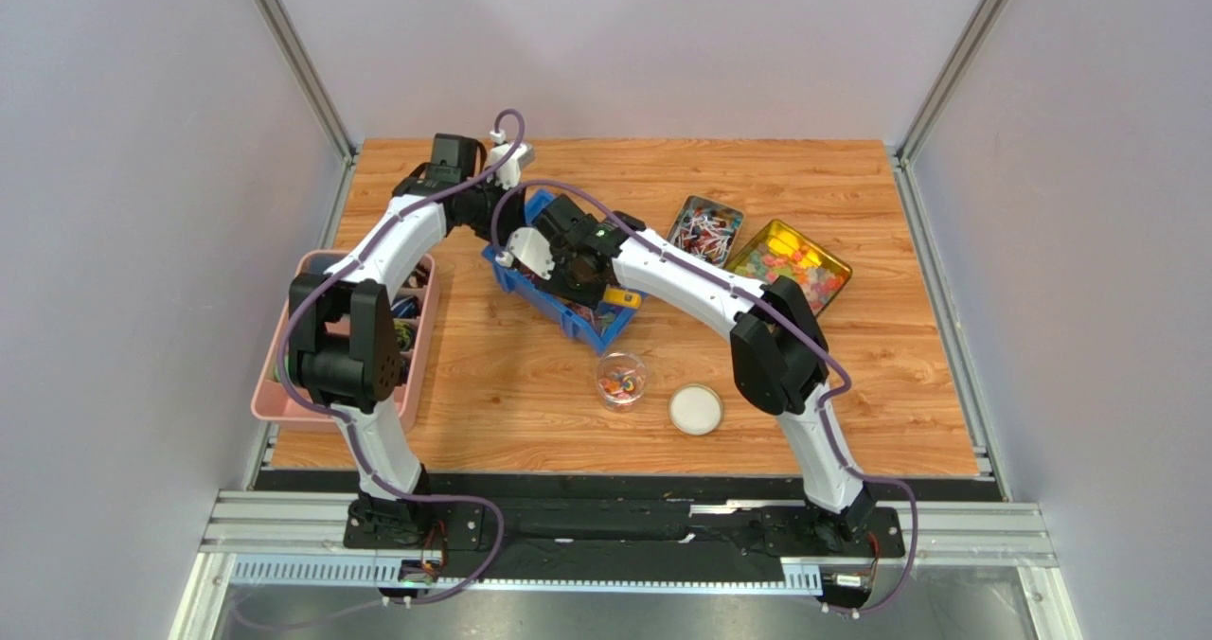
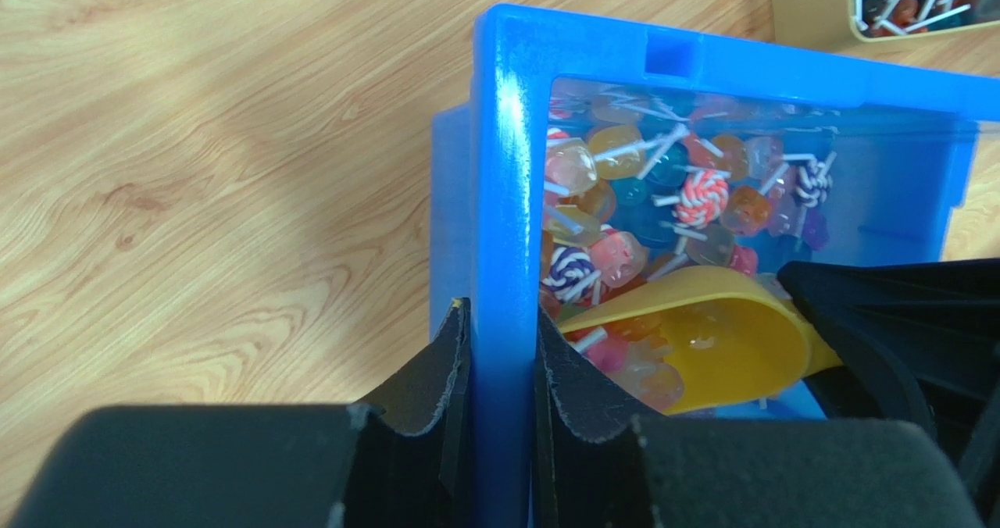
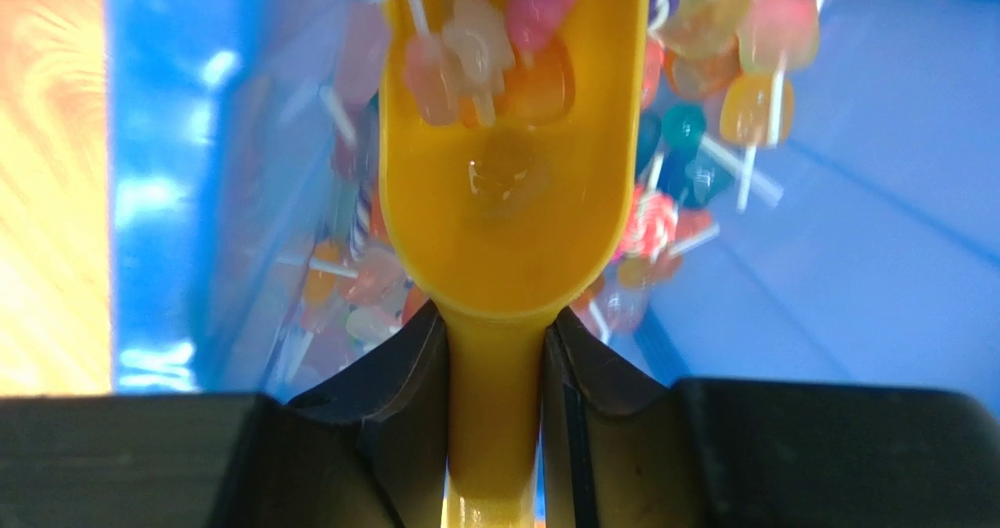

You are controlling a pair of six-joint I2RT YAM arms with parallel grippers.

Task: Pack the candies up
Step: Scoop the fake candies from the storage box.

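The candies are glossy little lollipops on white sticks, pink, orange, teal, some swirled, heaped in the blue bin, just left of centre of frame. Left pincer clamps the bin's wall; right pincer grips the yellow scoop, candies in its bowl.

Between the left fingers, the blue bin's wall; inside, yellow scoop among candies.

The wooden tabletop is light brown with wavy lines. Pale grey walls stand on three sides — plain and smooth. Thin metal posts rise at the back corners — a silver rail runs along the front.
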